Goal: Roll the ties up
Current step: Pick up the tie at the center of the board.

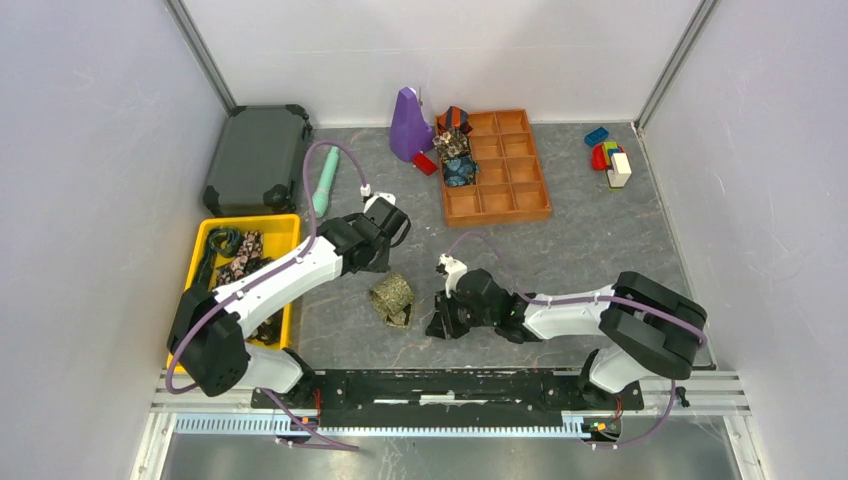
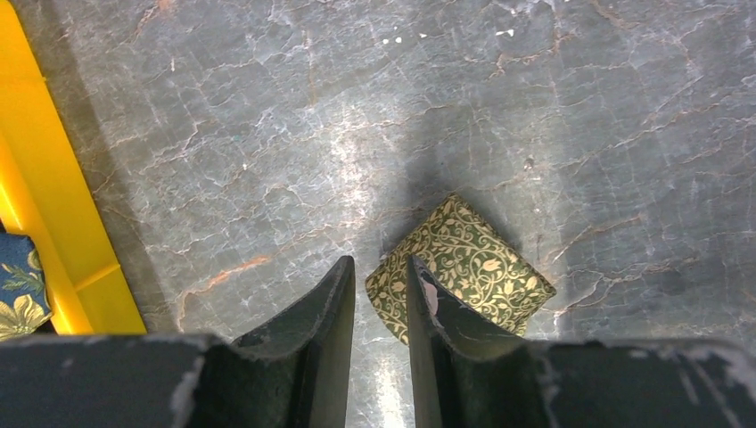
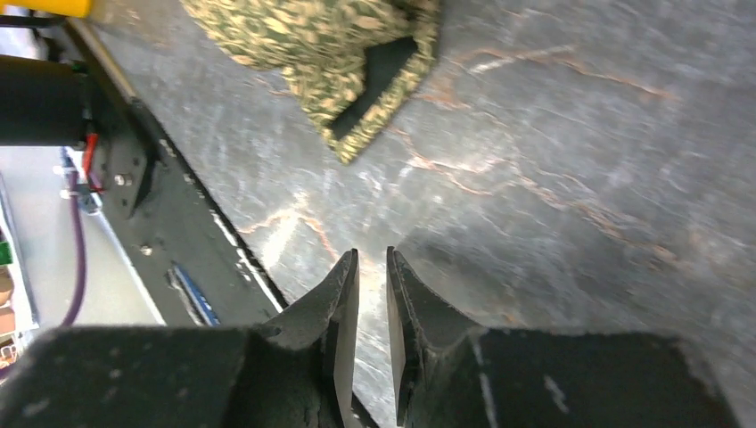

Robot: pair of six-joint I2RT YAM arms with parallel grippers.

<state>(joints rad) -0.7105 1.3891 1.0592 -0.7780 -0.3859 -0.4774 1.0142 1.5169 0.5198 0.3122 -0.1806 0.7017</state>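
An olive-gold tie (image 1: 391, 298) lies rolled into a small coil on the table between the two arms. In the left wrist view the coil (image 2: 468, 263) rests on the table just beyond the right fingertip, below the jaws. My left gripper (image 2: 382, 272) is open by a narrow gap with a corner of the coil showing below, between its fingers; from above it (image 1: 385, 262) hovers just behind the coil. My right gripper (image 3: 372, 260) is also slightly open and holds nothing. It (image 1: 438, 322) sits to the right of the coil (image 3: 330, 45), apart from it.
A yellow bin (image 1: 285, 228) at the left holds more ties (image 1: 240, 262), one of them navy with yellow flowers (image 2: 16, 294). A wooden compartment tray (image 1: 520, 165) at the back holds rolled ties (image 1: 455, 150). Also at the back are a purple object (image 1: 408, 125), a teal cylinder (image 1: 322, 190), a dark case (image 1: 258, 158) and toy blocks (image 1: 610, 160).
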